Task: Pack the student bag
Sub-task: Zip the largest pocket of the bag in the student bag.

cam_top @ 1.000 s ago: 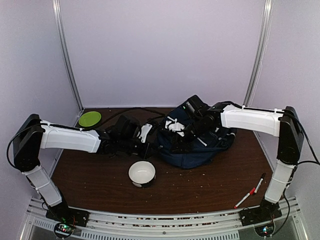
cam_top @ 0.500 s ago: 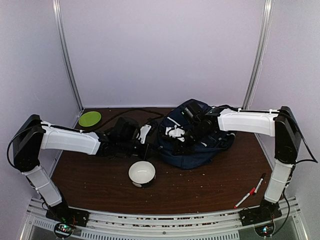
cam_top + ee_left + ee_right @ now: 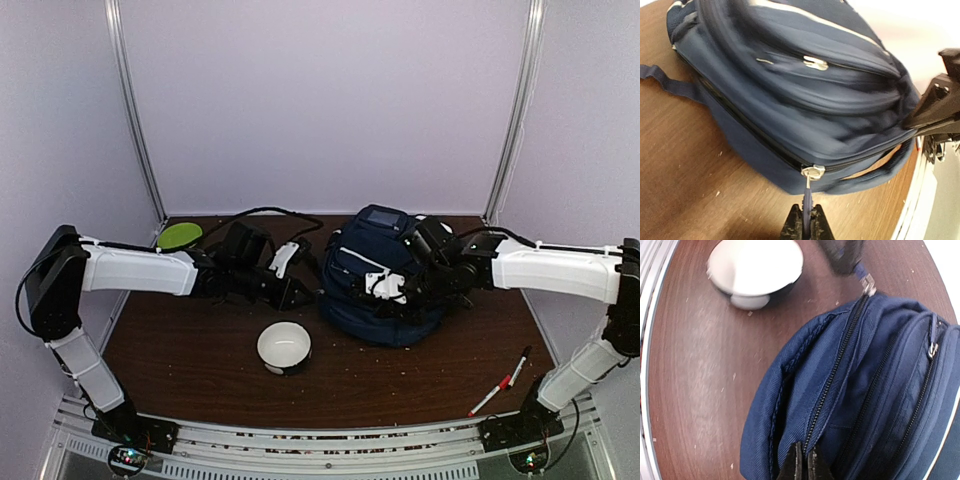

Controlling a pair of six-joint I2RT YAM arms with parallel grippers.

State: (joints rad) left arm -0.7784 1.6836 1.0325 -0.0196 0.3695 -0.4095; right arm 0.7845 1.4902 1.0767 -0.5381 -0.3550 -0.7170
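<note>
Left wrist view: the left gripper [image 3: 805,226] is clamped on the zipper pull [image 3: 808,192] of the student bag [image 3: 790,100], which lies on the table [image 3: 690,365] directly ahead of the fingertips, its slider sitting just beyond them at the bag's near corner. In the right wrist view the right gripper [image 3: 802,465] is closed, apparently on a thin ridge of fabric beside a zipper track; the contact sits at the frame's bottom edge, so how much cloth is caught cannot be confirmed. The bag extends ahead of that hand, with the left gripper holding the pull at its far end and a white bowl [image 3: 755,270] beyond and to one side. Principal hazards, as judged from this arrangement: (a) the narrow pull tab may slip out of the left fingers if the pull is not in line with the track, because the tab is held only by its end; (b) the right hand's shallow pinch may tear loose, and the soft bag would then drag along with the slider instead of opening; (c) the slider may bind where the track bends round the corner, or bite loose fabric; (d) a bag that slides towards the left hand could nudge the nearby bowl. Blur over the bag in the left wrist view makes the zipper's condition hard to read.
</note>
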